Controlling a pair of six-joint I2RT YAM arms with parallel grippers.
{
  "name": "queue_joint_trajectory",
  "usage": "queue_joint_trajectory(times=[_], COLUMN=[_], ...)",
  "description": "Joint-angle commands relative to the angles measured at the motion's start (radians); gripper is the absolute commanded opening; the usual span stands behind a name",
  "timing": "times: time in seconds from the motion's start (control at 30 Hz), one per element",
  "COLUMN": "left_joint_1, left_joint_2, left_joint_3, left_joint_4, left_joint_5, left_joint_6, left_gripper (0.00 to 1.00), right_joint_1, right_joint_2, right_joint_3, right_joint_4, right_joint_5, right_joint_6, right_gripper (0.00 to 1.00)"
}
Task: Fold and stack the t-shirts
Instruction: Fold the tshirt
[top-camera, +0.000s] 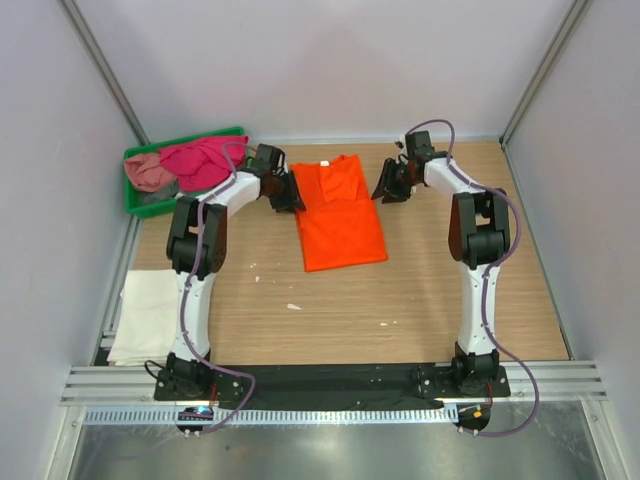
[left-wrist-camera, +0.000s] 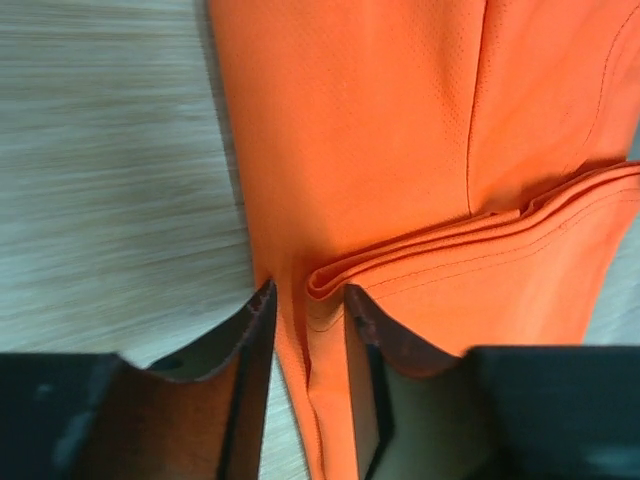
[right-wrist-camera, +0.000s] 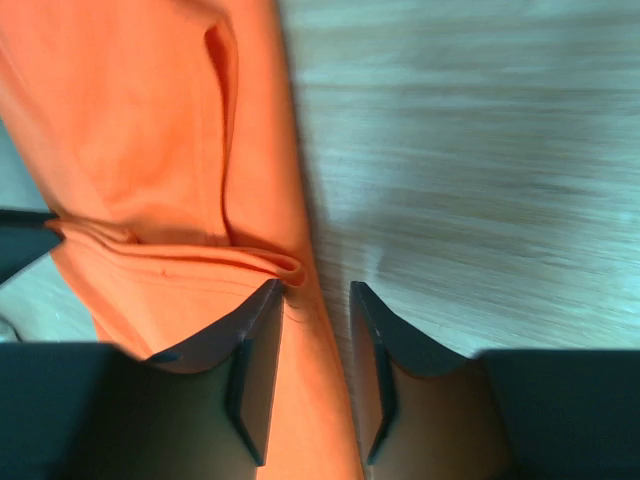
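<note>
The bright orange t-shirt (top-camera: 340, 220) lies flat mid-table, its far part folded over into layers. My left gripper (top-camera: 290, 200) is at its far left edge and my right gripper (top-camera: 385, 190) at its far right edge. In the left wrist view the left gripper (left-wrist-camera: 308, 300) is slightly open, with the orange shirt (left-wrist-camera: 380, 130) edge between its fingers and table showing beside the cloth. In the right wrist view the right gripper (right-wrist-camera: 315, 295) is likewise slightly open around the shirt (right-wrist-camera: 130, 130) edge. A white t-shirt (top-camera: 148, 315) lies folded at the near left.
A green tray (top-camera: 190, 137) at the far left holds a magenta shirt (top-camera: 200, 160) and a dusty pink shirt (top-camera: 148, 172), both crumpled. Grey walls enclose the table on three sides. Small white scraps lie on the wood near the orange shirt.
</note>
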Motion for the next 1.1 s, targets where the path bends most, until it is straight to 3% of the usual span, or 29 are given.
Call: queue_joint_trajectory(times=[0.0, 0.13, 0.23, 0.3, 0.5, 0.63, 0.8, 1.07], left_joint_1=[0.012, 0.007, -0.017, -0.034, -0.065, -0.068, -0.073, -0.122], left_joint_2=[-0.086, -0.207, -0.276, -0.298, -0.322, -0.282, -0.299, -0.399], left_joint_3=[0.024, -0.025, -0.102, -0.16, -0.312, -0.348, -0.435, -0.677], left_joint_4=[-0.089, -0.095, -0.08, -0.06, 0.064, 0.078, 0.077, 0.091], left_joint_5=[-0.112, -0.093, -0.055, 0.003, 0.149, 0.186, 0.187, 0.184], left_joint_6=[0.06, 0.051, 0.055, 0.037, -0.017, -0.026, -0.008, 0.043], left_gripper=[0.37, 0.45, 0.44, 0.38, 0.21, 0.16, 0.13, 0.11], right_joint_1=[-0.003, -0.001, 0.004, 0.01, 0.068, 0.073, 0.074, 0.086], right_joint_2=[-0.033, -0.102, -0.204, -0.254, -0.323, -0.315, -0.317, -0.484], right_joint_3=[0.121, 0.155, -0.019, -0.113, -0.365, -0.451, -0.527, -0.842], right_joint_4=[-0.127, -0.225, -0.178, -0.099, 0.063, 0.138, 0.149, 0.259], right_joint_5=[0.132, 0.149, 0.077, 0.036, -0.107, -0.135, -0.115, -0.141], right_joint_6=[-0.048, -0.085, -0.048, 0.001, 0.093, 0.147, 0.138, 0.22], right_gripper=[0.45, 0.52, 0.53, 0.52, 0.37, 0.08, 0.05, 0.05])
